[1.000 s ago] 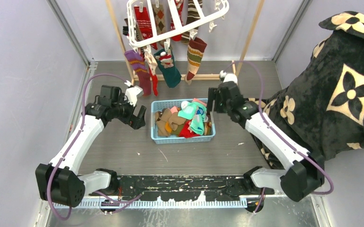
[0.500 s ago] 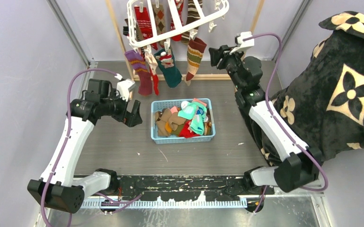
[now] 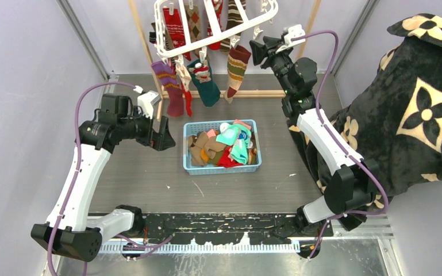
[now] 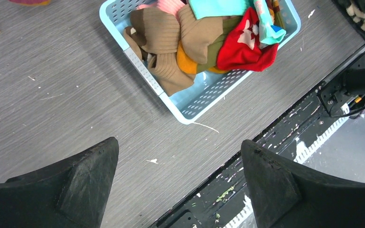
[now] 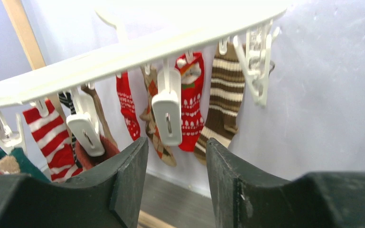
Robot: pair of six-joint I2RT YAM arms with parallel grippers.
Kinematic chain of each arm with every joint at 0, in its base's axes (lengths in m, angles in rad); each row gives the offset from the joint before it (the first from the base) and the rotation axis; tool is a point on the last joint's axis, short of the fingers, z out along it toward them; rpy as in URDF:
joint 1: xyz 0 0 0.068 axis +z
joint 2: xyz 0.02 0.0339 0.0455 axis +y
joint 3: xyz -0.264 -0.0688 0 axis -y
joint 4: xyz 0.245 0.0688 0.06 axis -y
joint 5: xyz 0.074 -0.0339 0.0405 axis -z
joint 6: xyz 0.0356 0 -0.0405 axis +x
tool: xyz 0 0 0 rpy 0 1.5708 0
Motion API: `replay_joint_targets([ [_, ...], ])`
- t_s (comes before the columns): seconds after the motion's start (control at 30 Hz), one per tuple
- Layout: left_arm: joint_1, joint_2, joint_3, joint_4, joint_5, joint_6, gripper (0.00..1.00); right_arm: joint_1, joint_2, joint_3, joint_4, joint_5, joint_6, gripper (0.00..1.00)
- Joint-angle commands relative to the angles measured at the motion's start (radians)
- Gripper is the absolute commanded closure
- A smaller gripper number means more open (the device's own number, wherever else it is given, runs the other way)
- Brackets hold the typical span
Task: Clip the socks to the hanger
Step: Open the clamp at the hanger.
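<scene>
Hanging over the table's [image 3: 149,184] back edge, white hanger [image 5: 123,54] with several socks [image 3: 207,80] clipped on; more socks loose in blue basket [image 3: 221,169] mid-table; right pincer [image 5: 176,147] raised beside hanger, narrowly parted, empty, facing a clip [image 5: 167,114]; left pincer [image 4: 178,147] wide, empty, left of basket.
</scene>
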Motion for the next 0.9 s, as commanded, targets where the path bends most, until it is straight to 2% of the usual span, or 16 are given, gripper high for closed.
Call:
replay_joint_targets([
  [0.0,0.006,-0.02,0.038,0.03,0.035,-0.041,0.01,-0.01,0.013,0.069,0.123,-0.045,-0.013,0.46],
  [0.3,0.006,-0.018,0.066,0.051,0.028,-0.1,0.01,-0.014,0.038,0.068,0.171,-0.092,0.003,0.52],
  [0.37,0.006,-0.013,0.076,0.051,0.025,-0.109,0.01,-0.015,0.039,0.069,0.169,-0.103,-0.006,0.57],
  [0.53,0.005,-0.013,0.103,0.059,0.023,-0.141,0.01,-0.016,0.044,0.072,0.176,-0.103,-0.017,0.81],
  [0.67,0.006,-0.026,0.103,0.07,0.022,-0.162,0.01,-0.015,0.034,0.045,0.214,-0.08,-0.002,0.94],
  [0.73,0.006,-0.04,0.096,0.079,0.019,-0.169,0.01,-0.015,0.024,0.032,0.22,-0.085,0.007,0.99],
  [0.87,0.005,-0.07,0.075,0.135,0.017,-0.206,0.01,-0.014,0.002,0.025,0.204,-0.138,0.062,0.99],
])
